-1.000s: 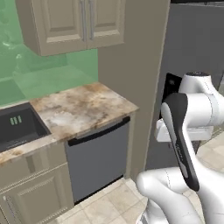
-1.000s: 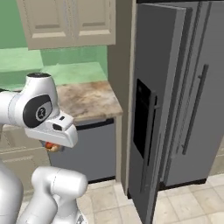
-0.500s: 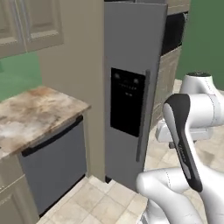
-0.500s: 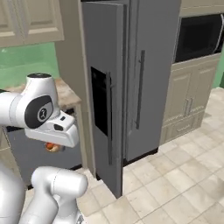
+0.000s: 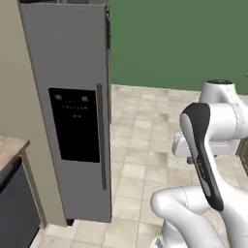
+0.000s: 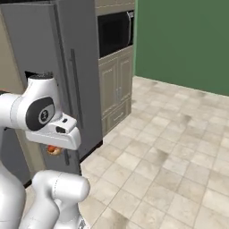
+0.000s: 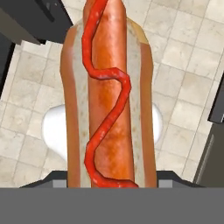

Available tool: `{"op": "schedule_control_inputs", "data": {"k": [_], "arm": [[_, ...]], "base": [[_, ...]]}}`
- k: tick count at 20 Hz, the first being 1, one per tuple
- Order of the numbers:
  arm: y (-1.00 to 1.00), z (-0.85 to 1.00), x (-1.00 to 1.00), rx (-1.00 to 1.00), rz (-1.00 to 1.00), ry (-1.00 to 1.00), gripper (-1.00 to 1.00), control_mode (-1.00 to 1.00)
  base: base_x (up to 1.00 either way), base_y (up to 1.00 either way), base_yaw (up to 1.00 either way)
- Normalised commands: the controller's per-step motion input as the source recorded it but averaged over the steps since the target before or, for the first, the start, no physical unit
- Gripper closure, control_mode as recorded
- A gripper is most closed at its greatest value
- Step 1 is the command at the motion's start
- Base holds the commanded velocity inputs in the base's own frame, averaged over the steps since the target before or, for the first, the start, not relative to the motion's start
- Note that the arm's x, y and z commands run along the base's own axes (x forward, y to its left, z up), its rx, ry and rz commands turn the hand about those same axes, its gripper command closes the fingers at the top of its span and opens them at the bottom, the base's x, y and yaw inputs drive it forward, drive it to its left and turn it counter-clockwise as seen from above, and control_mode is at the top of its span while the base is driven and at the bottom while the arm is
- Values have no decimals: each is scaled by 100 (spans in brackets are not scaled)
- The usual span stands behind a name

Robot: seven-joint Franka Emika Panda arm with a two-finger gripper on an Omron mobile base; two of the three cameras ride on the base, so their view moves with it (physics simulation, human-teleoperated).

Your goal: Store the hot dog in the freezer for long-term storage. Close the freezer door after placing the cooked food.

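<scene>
The hot dog point(image 7: 108, 100), a reddish-brown sausage with a ketchup squiggle in a tan bun, runs up the middle of the hand view, and my gripper point(image 7: 112, 179) is shut on it. Under my white hand in the right base view, the hot dog point(image 6: 54, 150) peeks out in my gripper point(image 6: 56, 146) over the floor, in front of the refrigerator. The freezer door point(image 5: 72, 97), grey with a black dispenser panel point(image 5: 75, 123) and a long bar handle point(image 5: 101, 135), stands to my left, its front facing me. The freezer's shelves are hidden.
A dark dishwasher front point(image 5: 14, 208) under a stone counter corner point(image 5: 8, 145) sits at the lower left. A built-in microwave point(image 6: 115, 32) above beige cabinets point(image 6: 114, 89) stands right of the refrigerator. Tiled floor point(image 6: 179, 147) stretches to a green wall point(image 5: 184, 43).
The whole picture has swung sideways as the base moved: counter and sink slid out to the left, refrigerator, microwave and green wall came in. The hot dog stays in my gripper.
</scene>
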Motion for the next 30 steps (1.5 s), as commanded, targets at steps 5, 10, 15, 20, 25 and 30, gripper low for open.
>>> {"op": "schedule_control_inputs", "data": {"k": [5, 10, 15, 20, 25, 30], "arm": [[0, 0, 0, 0, 0, 0, 100, 100], [0, 0, 0, 0, 0, 0, 100, 100], [0, 0, 0, 0, 0, 0, 100, 100], [0, 0, 0, 0, 0, 0, 100, 100], [0, 0, 0, 0, 0, 0, 100, 100], [0, 0, 0, 0, 0, 0, 100, 100]], "base": [[26, -9, -26], [72, -14, 4], [92, -36, 17], [75, -56, 36], [42, -36, 71], [28, -51, 79]]}}
